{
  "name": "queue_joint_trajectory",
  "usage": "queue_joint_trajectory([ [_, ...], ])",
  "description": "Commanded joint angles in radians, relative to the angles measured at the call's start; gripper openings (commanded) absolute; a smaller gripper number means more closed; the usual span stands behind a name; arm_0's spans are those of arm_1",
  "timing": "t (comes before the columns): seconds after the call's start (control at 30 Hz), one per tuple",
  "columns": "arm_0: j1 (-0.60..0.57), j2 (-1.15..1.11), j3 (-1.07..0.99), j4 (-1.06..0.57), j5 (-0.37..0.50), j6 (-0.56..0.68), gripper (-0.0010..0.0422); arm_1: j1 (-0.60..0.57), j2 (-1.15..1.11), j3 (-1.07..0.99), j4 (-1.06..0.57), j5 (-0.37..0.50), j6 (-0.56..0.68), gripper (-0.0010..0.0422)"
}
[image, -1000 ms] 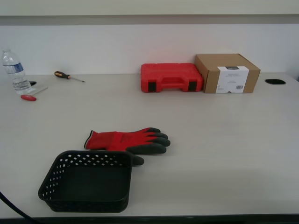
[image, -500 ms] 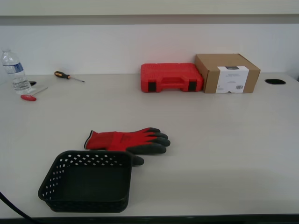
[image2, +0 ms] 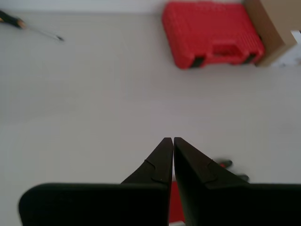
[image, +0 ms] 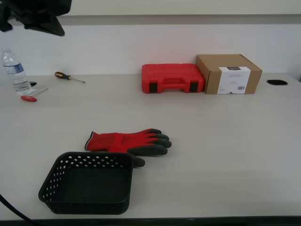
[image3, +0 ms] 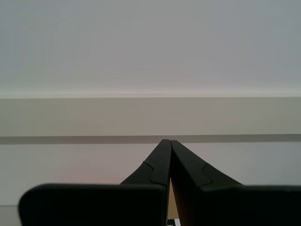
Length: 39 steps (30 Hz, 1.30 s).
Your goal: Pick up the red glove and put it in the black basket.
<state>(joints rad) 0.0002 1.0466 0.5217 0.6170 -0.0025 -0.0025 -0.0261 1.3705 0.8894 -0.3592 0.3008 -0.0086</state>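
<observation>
Exterior view: the red glove [image: 126, 142] lies flat on the counter [image: 225, 141], just behind the black basket [image: 87, 182], with one dark fingertip touching the basket's rear rim. Beyond the glove, well apart from it, the red tool case [image: 172, 78] stands against the wall, touching the cardboard box [image: 229, 74]. A dark arm part [image: 35, 14] shows at the exterior view's upper left corner, high above the glove. First wrist view: my first claw [image2: 173, 140] has its tips pressed together, gripping nothing, above the counter; a blurred strip of red glove shows beneath it. Second wrist view: my second claw [image3: 168, 141] is likewise closed and empty, facing the wall.
</observation>
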Motion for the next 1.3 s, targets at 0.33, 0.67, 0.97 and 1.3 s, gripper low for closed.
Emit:
queue_joint_trajectory([
  [0.33, 0.000, 0.000, 0.001, 0.002, 0.000, 0.003, 0.0000, -0.194, 0.401, 0.101, -0.257, 0.090, 0.085, 0.0000],
  [0.67, 0.000, 0.000, 0.001, 0.002, 0.000, 0.003, 0.0000, -0.316, 0.683, 0.292, -0.357, -0.137, 0.114, 0.0000],
  [0.97, 0.000, 0.000, 0.001, 0.002, 0.000, 0.003, 0.0000, -0.312, 0.811, 0.433, -0.434, -0.137, 0.079, 0.0089],
  [1.3, 0.000, 0.000, 0.001, 0.002, 0.000, 0.002, 0.0000, -0.306, 1.038, 0.492, -0.560, -0.196, 0.039, 0.0244],
])
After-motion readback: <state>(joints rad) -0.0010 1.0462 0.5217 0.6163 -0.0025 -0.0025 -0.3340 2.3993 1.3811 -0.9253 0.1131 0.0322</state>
